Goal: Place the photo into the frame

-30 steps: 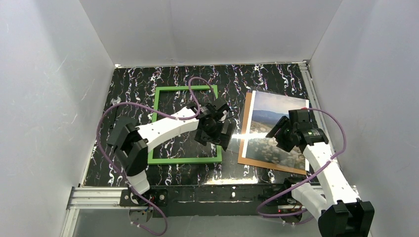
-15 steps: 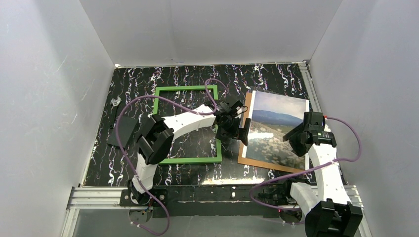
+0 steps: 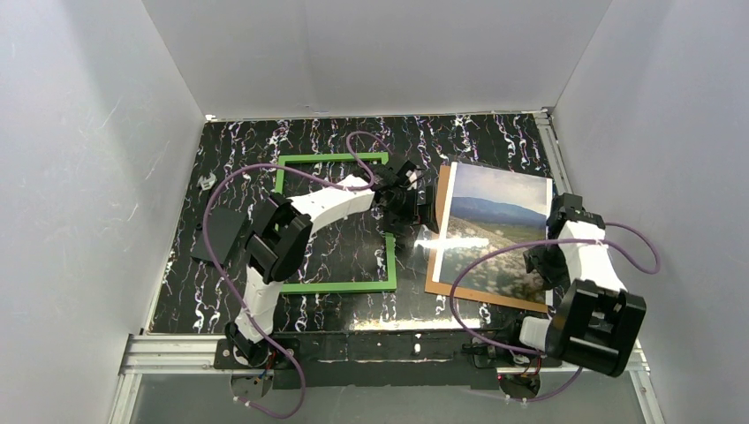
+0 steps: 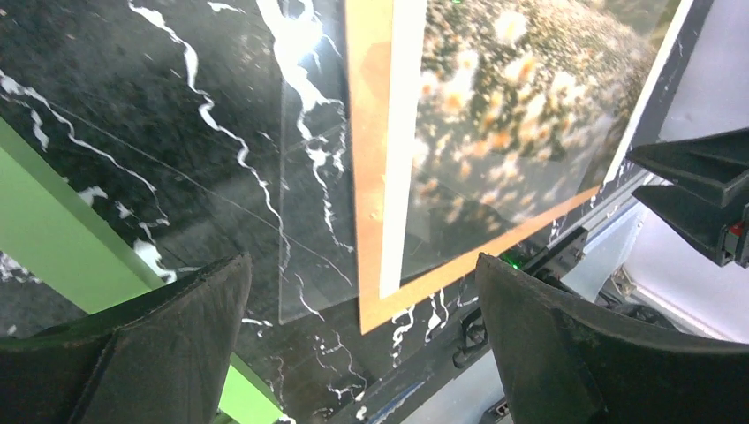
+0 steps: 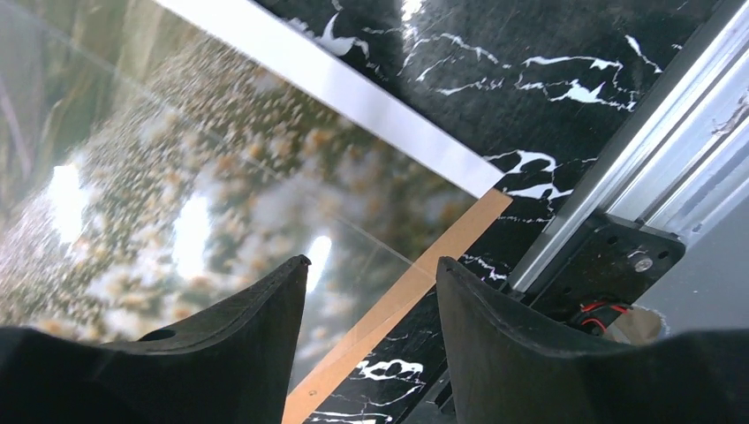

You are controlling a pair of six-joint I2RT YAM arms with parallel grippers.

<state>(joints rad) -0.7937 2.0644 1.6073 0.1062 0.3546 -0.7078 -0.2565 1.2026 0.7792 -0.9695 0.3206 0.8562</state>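
On the left of the bench (image 3: 238,150) we see the frame (image 3: 331,287) lying flat with nothing inside it. Our left gripper (image 3: 419,215) hovers between the frame and the photo (image 3: 495,225), jaws spread wide and empty. The photo lies face up on a brown backing board (image 4: 366,132), outside the frame. At its near right corner our right gripper (image 5: 371,265) holds nothing, jaws partly spread. We judge the whole transfer is left to do.

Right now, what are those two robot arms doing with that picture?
They're getting ready to put the photo into the green frame. The photo lies on a brown board, right of the frame. The left hand hovers open over its left edge, the right hand open over its near right corner. Neither holds anything yet.
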